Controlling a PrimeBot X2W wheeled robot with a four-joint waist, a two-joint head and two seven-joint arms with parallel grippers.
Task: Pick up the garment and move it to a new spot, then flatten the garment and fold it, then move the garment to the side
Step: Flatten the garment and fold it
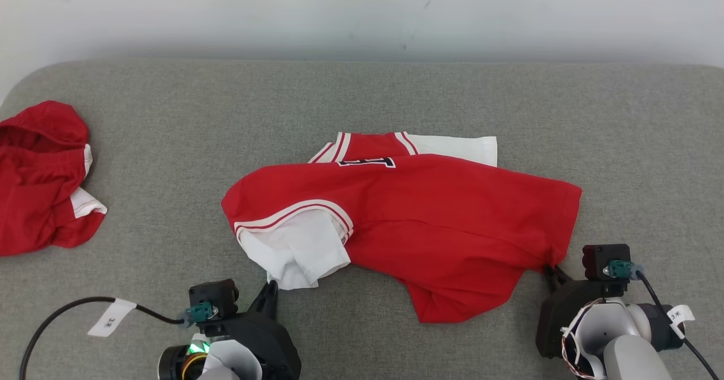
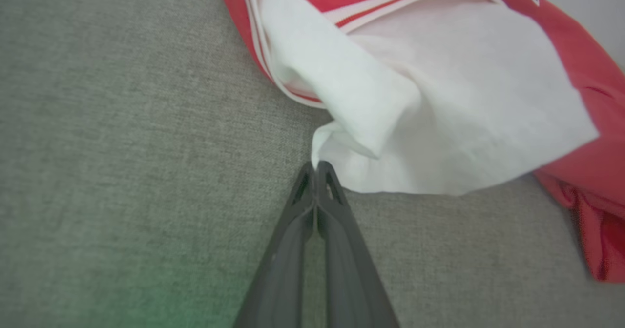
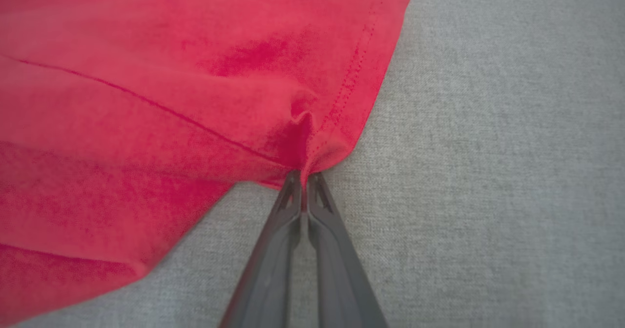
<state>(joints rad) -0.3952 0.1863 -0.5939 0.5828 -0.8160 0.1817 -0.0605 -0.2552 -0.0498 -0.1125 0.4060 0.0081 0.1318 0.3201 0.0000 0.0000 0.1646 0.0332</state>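
Now left hand pinches jersey white sleeve; right hand, red hem (cable tag: "3", rest unclear).

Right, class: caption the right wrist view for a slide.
Right hand pinching the red garment at its hem, on grey upholstery.

garment: soft matt cloth | surface: coarse woven fabric | left tool: matt plastic

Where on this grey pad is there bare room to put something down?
The far strip of the grey pad, between the wall and the jersey, is bare. So is the right end beyond the jersey, and the gap between it and the red garment at left. The near edge is crowded: the left hand and right hand pinch the jersey there.
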